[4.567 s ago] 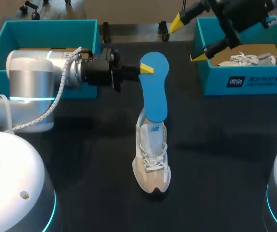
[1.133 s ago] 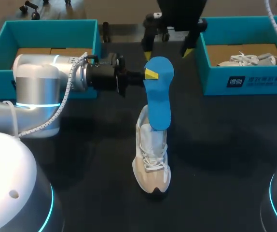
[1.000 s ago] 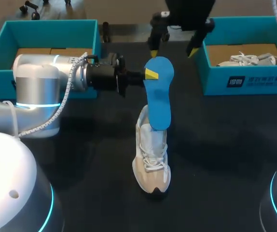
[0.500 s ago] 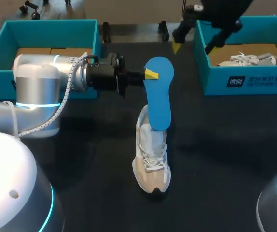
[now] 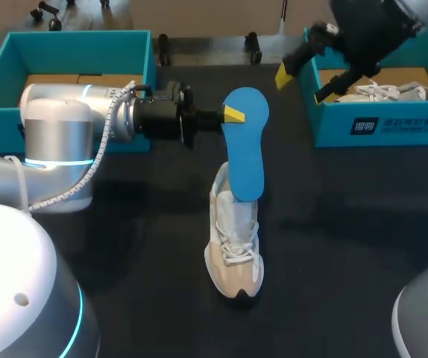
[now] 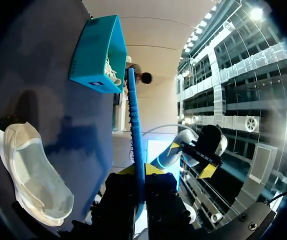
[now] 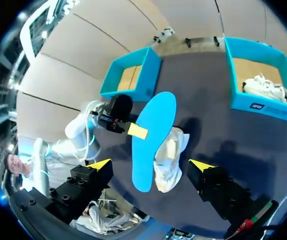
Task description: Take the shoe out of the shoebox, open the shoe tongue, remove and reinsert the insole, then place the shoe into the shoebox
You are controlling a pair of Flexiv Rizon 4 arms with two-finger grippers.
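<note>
Counter, dark top. Clock directions are taken from the shoe in the head view.

- Shoe: beige and white trainer standing upright on its sole near the middle of the counter. Toe points to 6 o'clock, heel to 12. White laces show loose over the tongue.
- Insole: blue, out of the shoe and held in the air at 12 o'clock, flat face up towards the head camera. Its far rounded end is in the left pincer. Its near end overlaps the shoe's collar in the head view (touching or just above, cannot tell). In the left wrist view it runs edge-on, straight out from between the fingers.
- Left pincer: the arm comes in level from 9 o'clock. The pincer is clamped narrow on the edge of the insole's far end, with a yellow tip on either face.
- Right pincer: at about 1 o'clock, raised above the counter just beside the near left corner of the right shoebox. Its fingers are spread wide with nothing between them. From its own wrist camera the insole and shoe lie well ahead, framed between the two yellow tips.
- Right shoebox: teal, open, at 2 o'clock. A second shoe (white) lies inside on the brown floor.
- Left shoebox: teal, open, at 10 o'clock, partly behind the left arm. Only its brown floor shows.
</note>
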